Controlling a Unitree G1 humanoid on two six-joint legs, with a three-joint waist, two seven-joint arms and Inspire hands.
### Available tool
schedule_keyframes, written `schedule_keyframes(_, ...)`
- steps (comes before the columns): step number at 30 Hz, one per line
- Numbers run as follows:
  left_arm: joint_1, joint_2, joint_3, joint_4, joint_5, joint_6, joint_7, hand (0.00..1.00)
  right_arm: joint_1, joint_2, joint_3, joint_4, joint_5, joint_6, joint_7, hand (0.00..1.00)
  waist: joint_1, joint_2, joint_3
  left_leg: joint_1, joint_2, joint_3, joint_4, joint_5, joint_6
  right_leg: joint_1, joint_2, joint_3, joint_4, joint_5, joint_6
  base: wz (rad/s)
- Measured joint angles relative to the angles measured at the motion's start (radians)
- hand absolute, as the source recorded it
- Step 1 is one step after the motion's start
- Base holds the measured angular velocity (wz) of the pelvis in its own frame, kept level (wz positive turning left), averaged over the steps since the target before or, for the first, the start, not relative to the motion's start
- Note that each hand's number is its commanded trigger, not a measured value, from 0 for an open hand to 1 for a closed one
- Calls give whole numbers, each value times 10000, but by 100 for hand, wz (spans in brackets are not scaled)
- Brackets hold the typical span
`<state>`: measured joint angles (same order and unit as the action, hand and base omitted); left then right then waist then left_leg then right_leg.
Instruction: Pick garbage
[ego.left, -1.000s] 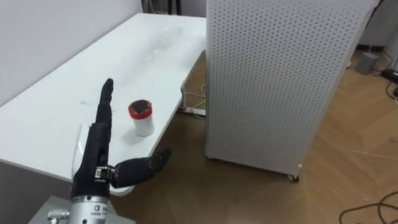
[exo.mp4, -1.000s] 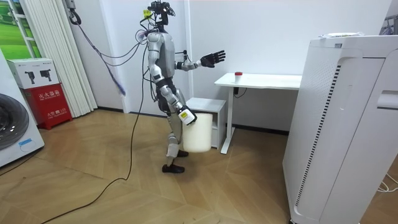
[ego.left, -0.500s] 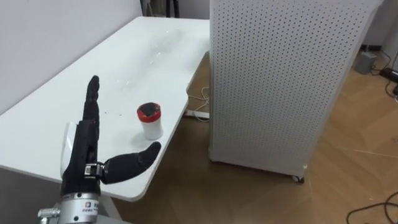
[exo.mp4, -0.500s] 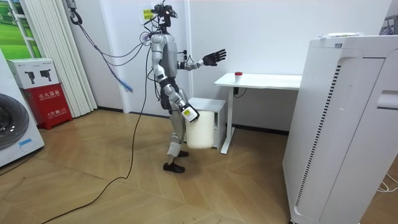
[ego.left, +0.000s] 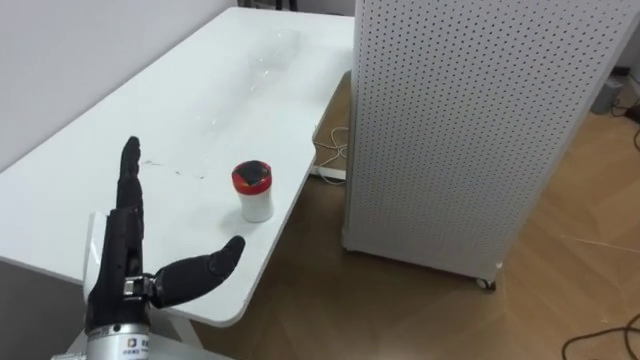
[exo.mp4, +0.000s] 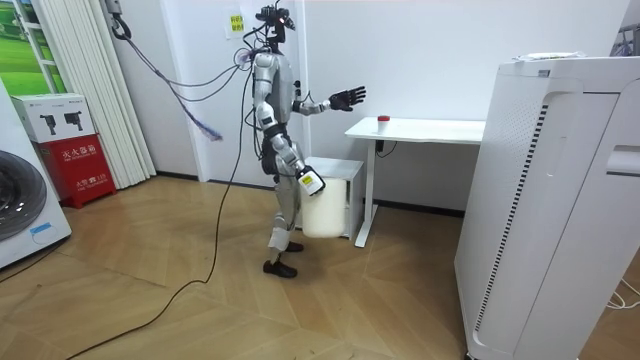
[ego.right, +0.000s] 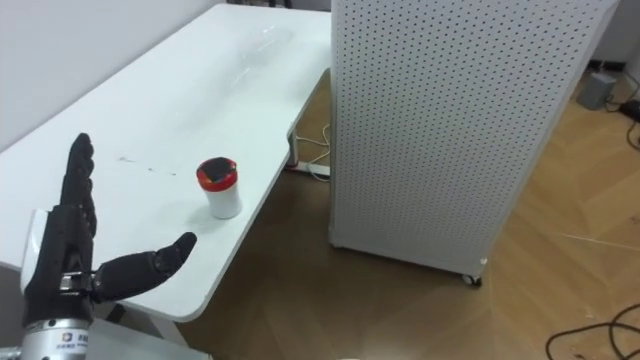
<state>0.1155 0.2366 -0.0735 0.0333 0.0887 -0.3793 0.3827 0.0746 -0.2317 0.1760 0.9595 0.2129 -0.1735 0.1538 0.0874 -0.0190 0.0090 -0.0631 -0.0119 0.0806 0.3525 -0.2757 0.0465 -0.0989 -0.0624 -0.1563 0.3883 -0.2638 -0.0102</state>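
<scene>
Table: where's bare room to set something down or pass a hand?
The table is bare in the wide strip between the cup and the wall, and between the cup and the open left hand. Tight: the cup sits near the edge facing the perforated cabinet.

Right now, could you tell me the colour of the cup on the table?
The cup is white with a red top, clearest in the left eye view.

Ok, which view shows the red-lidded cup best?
The left eye view: the red-lidded cup stands close and upright near the edge of the white table, beyond the open left hand. The right eye view shows it much the same; in the room view it is a small red speck.
</scene>
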Motion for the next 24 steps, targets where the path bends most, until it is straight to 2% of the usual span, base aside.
schedule_keyframes(4,-11,-5,-157,345,-566,5,-1,0,-36,3,85,-1,1,5,-31,100,-42,-71,-4,59,19,-27,-147,18,-4,127,29,-101,-280,90,20,1)
schedule_keyframes(6,-19,-13,-230,566,-812,36,-10,0,-51,9,190,-73,-3,13,-66,100,-61,-134,33,42,25,-19,-154,19,-5,119,35,-108,-304,100,23,-2)
schedule_keyframes(15,-80,-112,-303,1506,-1681,392,-77,0,-64,29,379,-321,-216,289,154,100,-376,-272,24,28,25,-5,-253,21,-3,106,42,-89,-361,109,37,0)
schedule_keyframes(18,-392,-282,-308,2177,-2088,459,-220,0,-63,41,382,-317,-239,368,233,100,-403,-277,24,25,27,-3,-272,21,-3,109,51,-75,-438,113,38,0)
schedule_keyframes(22,-597,-316,-333,2712,-2387,535,-165,0,-41,59,484,-331,-239,426,215,100,-568,-276,26,2,63,20,-272,20,-4,66,119,75,-475,189,29,-7)
schedule_keyframes(24,-917,-338,-415,2930,-2558,536,-145,0,-29,62,505,-367,-274,447,166,100,-567,-272,24,-57,63,45,-263,20,-3,-33,119,133,-449,194,30,-9)
